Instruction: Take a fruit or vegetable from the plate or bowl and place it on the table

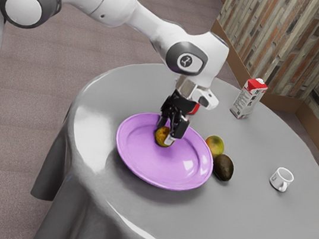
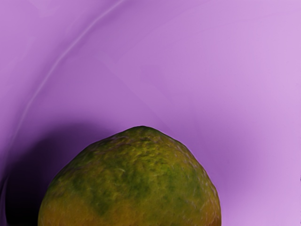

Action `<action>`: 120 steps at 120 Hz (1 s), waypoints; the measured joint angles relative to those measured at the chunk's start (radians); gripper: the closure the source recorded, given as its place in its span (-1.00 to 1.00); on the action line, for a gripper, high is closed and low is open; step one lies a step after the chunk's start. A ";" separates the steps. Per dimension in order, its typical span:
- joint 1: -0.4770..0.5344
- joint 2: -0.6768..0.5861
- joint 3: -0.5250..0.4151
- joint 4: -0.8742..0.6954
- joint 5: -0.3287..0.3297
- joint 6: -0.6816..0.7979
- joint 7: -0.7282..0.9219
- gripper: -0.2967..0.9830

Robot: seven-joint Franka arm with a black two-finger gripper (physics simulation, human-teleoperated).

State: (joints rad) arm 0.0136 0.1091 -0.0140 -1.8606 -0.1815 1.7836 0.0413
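Observation:
My gripper (image 1: 166,134) is low over the purple plate (image 1: 135,160), its fingers apart and open around a green and orange fruit (image 1: 161,137). In the wrist view this fruit (image 2: 136,183) lies just under my hand against the purple plate (image 2: 197,80), with a dark shadow beside it. One finger partly covers the fruit in the exterior view. Another green and orange fruit (image 1: 215,145) and a dark avocado (image 1: 223,167) rest on the grey table (image 1: 240,222) beside the plate's rim.
Toward the exterior view's right are a white mug (image 1: 281,179) and, farther back, a red and white carton (image 1: 248,99). A red object (image 1: 195,108) is partly hidden behind my hand. The round table's edge curves around everything.

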 joint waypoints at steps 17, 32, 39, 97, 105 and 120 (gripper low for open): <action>0.000 0.005 0.000 0.000 -0.004 0.005 0.000 -0.50; -0.001 0.009 0.000 0.000 -0.006 0.007 -0.001 -0.49; -0.001 0.009 0.000 0.000 -0.007 0.008 -0.002 -0.49; 0.004 0.012 0.000 -0.013 -0.013 0.029 -0.014 -0.07; 0.004 0.012 0.000 -0.013 -0.012 0.030 -0.019 -0.06; 0.004 0.012 0.000 -0.013 -0.010 0.033 -0.026 -0.04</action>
State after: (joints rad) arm 0.0172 0.1211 -0.0144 -1.8732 -0.1915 1.8163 0.0155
